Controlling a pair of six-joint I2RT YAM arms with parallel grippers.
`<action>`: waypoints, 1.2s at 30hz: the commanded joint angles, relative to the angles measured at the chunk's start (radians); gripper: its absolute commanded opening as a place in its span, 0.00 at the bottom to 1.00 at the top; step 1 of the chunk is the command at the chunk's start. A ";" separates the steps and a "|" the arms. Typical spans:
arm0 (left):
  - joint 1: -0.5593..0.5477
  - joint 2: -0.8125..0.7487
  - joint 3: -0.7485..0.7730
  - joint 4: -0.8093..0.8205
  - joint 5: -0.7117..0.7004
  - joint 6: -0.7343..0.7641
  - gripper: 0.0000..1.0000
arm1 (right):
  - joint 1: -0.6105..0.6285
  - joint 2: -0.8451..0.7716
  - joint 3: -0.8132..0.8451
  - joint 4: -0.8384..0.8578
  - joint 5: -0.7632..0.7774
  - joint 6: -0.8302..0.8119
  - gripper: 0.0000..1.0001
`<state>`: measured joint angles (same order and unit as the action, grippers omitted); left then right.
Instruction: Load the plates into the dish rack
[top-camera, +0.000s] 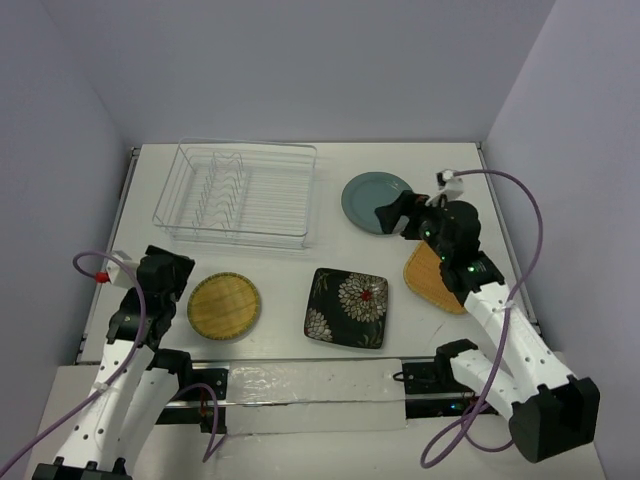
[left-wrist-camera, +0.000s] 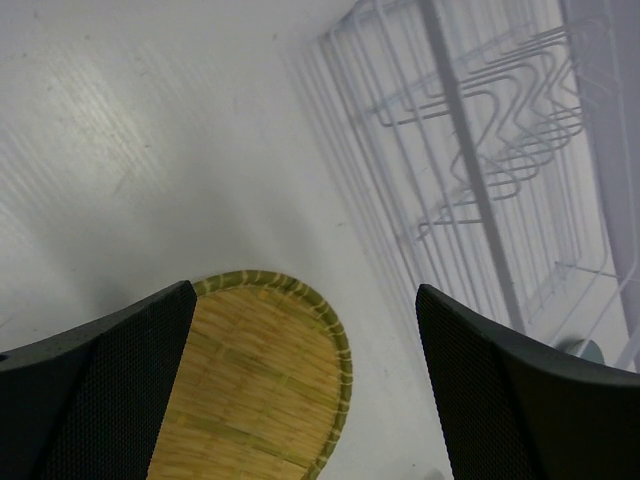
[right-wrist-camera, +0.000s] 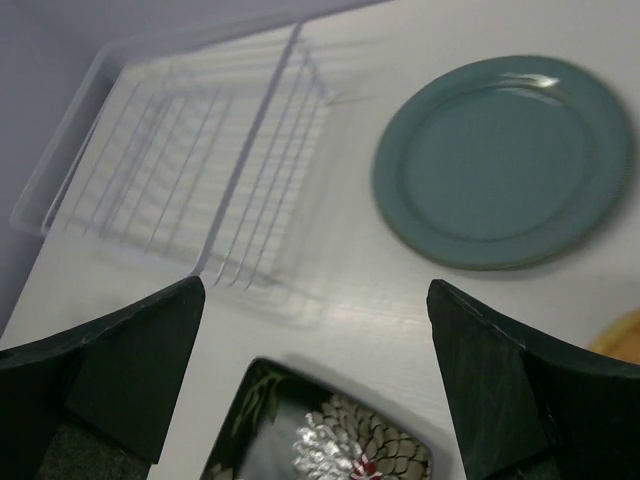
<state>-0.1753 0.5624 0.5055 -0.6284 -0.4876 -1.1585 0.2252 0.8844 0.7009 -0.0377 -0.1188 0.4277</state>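
All the plates lie flat on the white table. The round yellow woven plate (top-camera: 223, 306) is at front left, and the square black flowered plate (top-camera: 348, 307) is in the middle. The teal-grey plate (top-camera: 368, 200) sits at back right. The orange woven plate (top-camera: 432, 282) is partly under the right arm. The clear dish rack (top-camera: 238, 192) stands at back left with nothing in it. My left gripper (top-camera: 172, 283) hovers open beside the yellow plate (left-wrist-camera: 260, 385). My right gripper (top-camera: 393, 216) is open above the table, between the teal plate (right-wrist-camera: 505, 160) and the black plate (right-wrist-camera: 320, 435).
White walls close in the table at the back and both sides. In the left wrist view, the rack's wire dividers (left-wrist-camera: 480, 160) are ahead on the right. The rack's near corner (right-wrist-camera: 215, 255) lies ahead of the right gripper. An orange plate edge (right-wrist-camera: 622, 335) shows at far right.
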 joint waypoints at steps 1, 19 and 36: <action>-0.003 0.001 -0.024 -0.077 0.029 -0.070 0.99 | 0.118 0.099 0.089 0.033 -0.068 -0.105 1.00; -0.002 0.033 -0.179 -0.039 0.151 -0.181 0.89 | 0.622 0.402 0.249 0.013 -0.054 -0.167 1.00; -0.003 0.037 -0.249 0.039 0.225 -0.123 0.56 | 0.770 0.819 0.425 0.061 0.048 0.030 1.00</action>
<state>-0.1753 0.6033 0.2592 -0.6308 -0.2947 -1.3026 0.9744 1.6256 1.0547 -0.0274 -0.1446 0.3559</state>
